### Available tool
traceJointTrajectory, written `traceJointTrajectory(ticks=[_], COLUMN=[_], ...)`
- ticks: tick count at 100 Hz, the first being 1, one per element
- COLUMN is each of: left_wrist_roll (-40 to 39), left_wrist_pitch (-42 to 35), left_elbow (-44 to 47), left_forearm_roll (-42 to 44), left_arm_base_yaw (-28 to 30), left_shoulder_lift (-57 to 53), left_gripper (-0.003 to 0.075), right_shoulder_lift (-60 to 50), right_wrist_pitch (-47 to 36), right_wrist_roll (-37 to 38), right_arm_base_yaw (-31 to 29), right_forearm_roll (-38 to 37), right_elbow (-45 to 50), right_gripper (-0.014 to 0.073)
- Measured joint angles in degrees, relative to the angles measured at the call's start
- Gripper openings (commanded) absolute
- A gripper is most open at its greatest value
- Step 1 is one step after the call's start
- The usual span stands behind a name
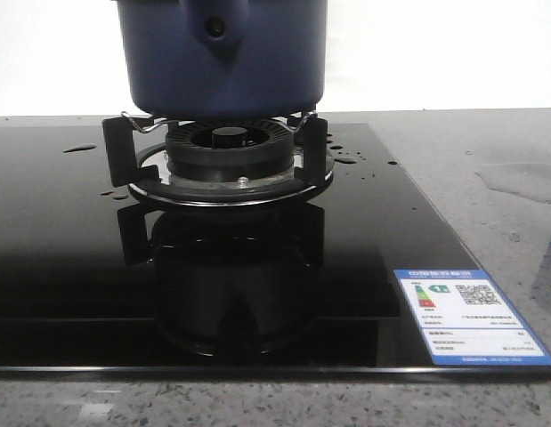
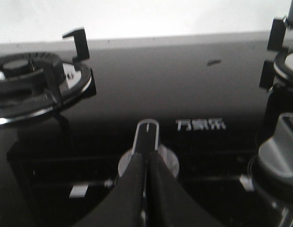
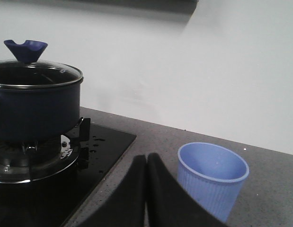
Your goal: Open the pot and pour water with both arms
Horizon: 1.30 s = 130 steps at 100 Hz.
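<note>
Resting upright on the black burner grate (image 1: 223, 151), the dark navy cylindrical pot (image 1: 220, 55) turns its holed handle bracket toward the front camera, glass lid (image 3: 32, 71) on. Both left gripper (image 2: 145, 177) and right gripper (image 3: 146, 182) show jaws pressed together, holding nothing; a pale blue ribbed cup (image 3: 212, 179) stands on the grey bench (image 3: 274, 189).

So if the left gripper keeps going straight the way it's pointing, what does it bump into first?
Most likely the stove knob. The left gripper, its fingers closed together, points right at it, and the fingertips look nearly at the knob already, though how much gap remains is hard to judge.
</note>
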Motion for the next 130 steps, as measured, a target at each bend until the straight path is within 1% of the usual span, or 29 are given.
traceJointTrajectory(ticks=[12,115,122,127,130], left_wrist_roll=[-0.35,-0.34,-0.34,-0.34,-0.34], left_wrist_pitch=[3.57,3.8,3.8,3.8,3.8], left_elbow=[-0.01,-0.01,-0.01,-0.01,-0.01], left_forearm_roll=[0.0,0.0,0.0,0.0,0.0], left_arm_base_yaw=[0.02,0.02,0.02,0.02,0.02], left_shoulder_lift=[0.0,0.0,0.0,0.0,0.0], left_gripper=[-0.0019,-0.0019,-0.0019,-0.0019,-0.0019], right_shoulder_lift=[0.0,0.0,0.0,0.0,0.0], right_wrist_pitch=[-0.04,-0.17,-1.59,-4.66,-6.36], right_wrist_roll=[0.0,0.0,0.65,3.67,6.29], right_arm_base_yaw=[0.0,0.0,0.0,0.0,0.0], right_forearm_roll=[0.0,0.0,-2.06,-5.34,-8.71], right_elbow=[0.0,0.07,1.17,2.57,3.61], right_gripper=[-0.0068,-0.0068,-0.0068,-0.0068,-0.0068])
